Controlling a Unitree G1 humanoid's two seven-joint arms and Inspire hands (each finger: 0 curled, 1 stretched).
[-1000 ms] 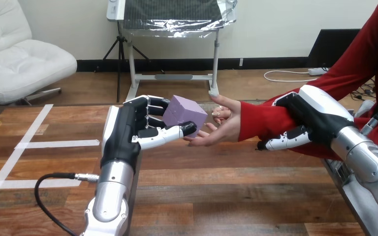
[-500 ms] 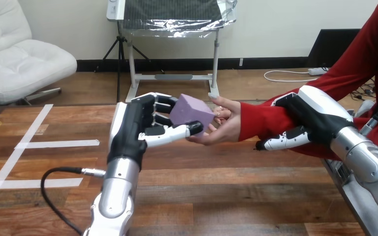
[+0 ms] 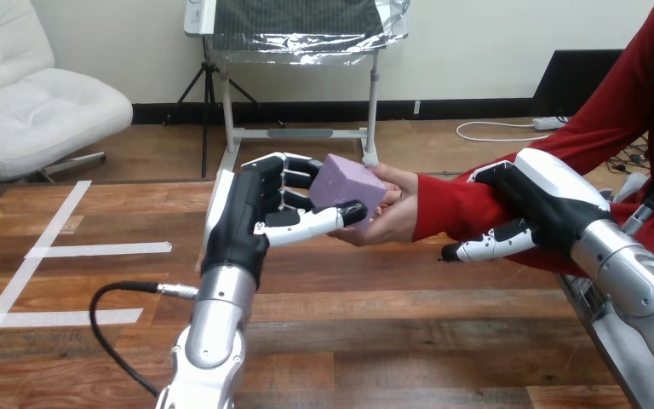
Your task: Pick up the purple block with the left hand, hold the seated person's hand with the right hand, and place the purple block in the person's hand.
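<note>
The purple block (image 3: pixel 347 188) is held above the table in my left hand (image 3: pixel 260 213), pinched between curled fingers behind it and the thumb below its front. The block sits over the person's hand (image 3: pixel 392 217), which is palm up and cupped; it seems to touch the palm. My right hand (image 3: pixel 538 200) lies over the person's red-sleeved forearm (image 3: pixel 456 209), its fingers curled round the far side and its thumb pointing left under the sleeve.
White tape strips (image 3: pixel 94 250) mark the wooden table (image 3: pixel 375 341) at the left. A black cable (image 3: pixel 115 315) loops beside my left forearm. The person's torso stands at the right edge.
My left hand has carried the purple block to the right, from beside the person's fingertips to over their palm. The right hand has stayed on the forearm.
</note>
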